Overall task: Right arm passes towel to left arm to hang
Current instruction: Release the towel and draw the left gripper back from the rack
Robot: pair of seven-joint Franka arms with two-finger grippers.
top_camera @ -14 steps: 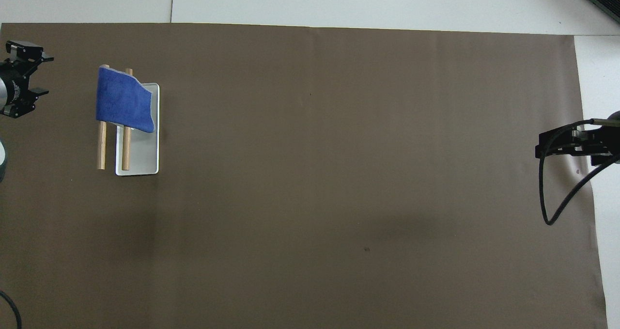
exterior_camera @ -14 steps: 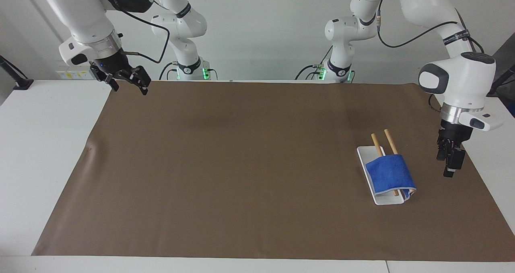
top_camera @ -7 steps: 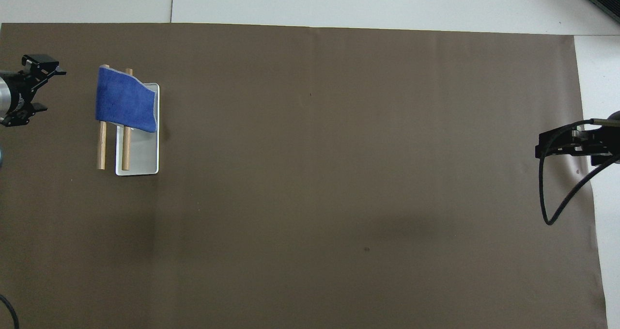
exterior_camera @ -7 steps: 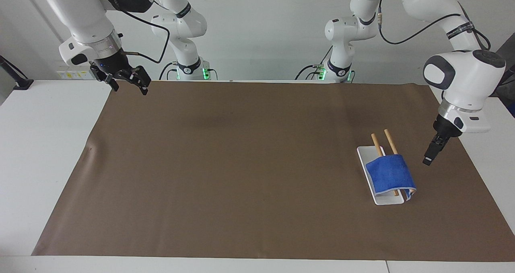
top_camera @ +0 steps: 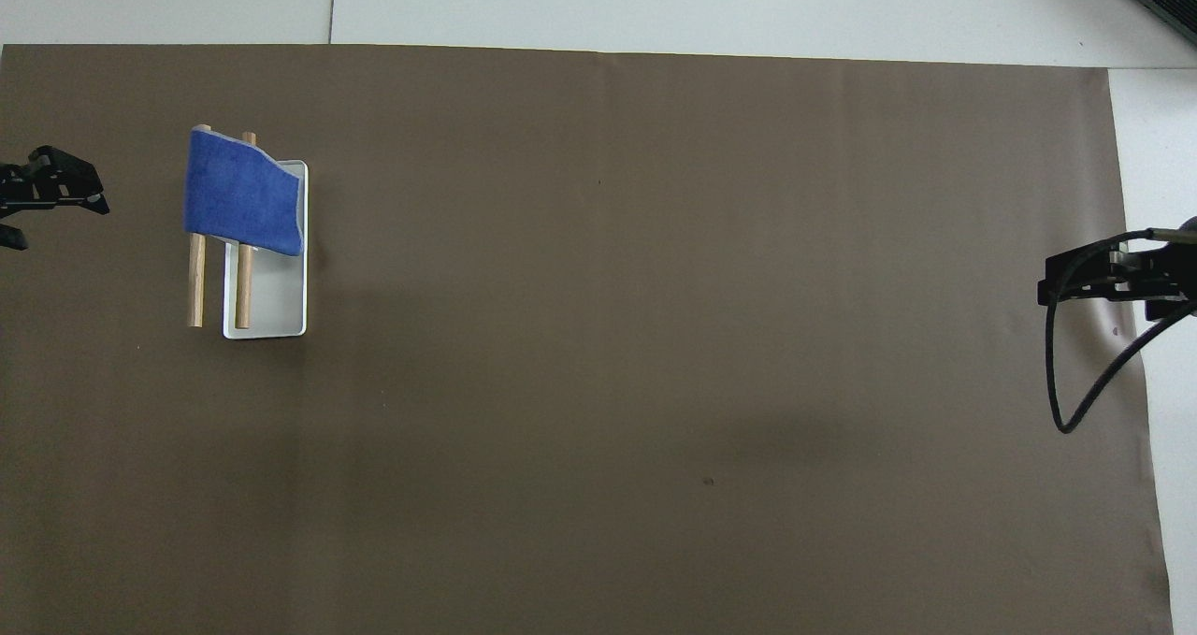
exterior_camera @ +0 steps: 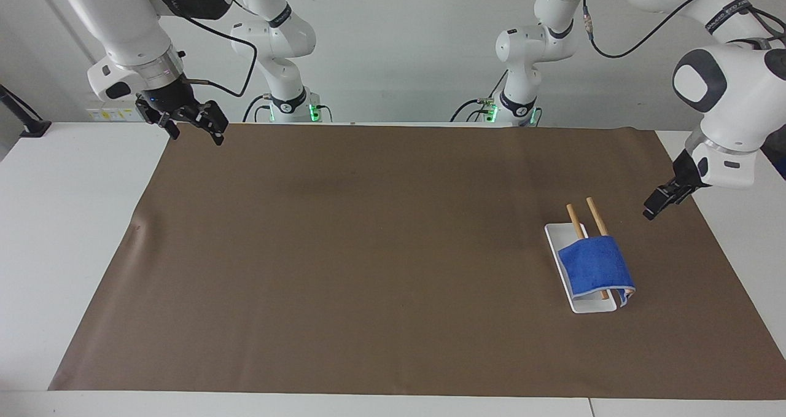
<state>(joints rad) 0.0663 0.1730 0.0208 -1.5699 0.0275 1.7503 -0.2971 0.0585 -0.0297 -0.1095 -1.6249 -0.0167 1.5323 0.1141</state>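
The left arm's black claw gripper (exterior_camera: pixel 652 210) hangs empty in the air beside the small blue fuzzy towel (exterior_camera: pixel 595 265), apart from it; whether its fingers are parted I cannot tell. The towel drapes over two wooden rods (exterior_camera: pixel 595 216) on a white rectangular tray (exterior_camera: pixel 560 240). The right arm's black gripper (exterior_camera: pixel 194 121), well apart from the towel, waits open and empty

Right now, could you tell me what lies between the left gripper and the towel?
Only bare brown mat; the overhead view shows it between the left gripper and the towel.
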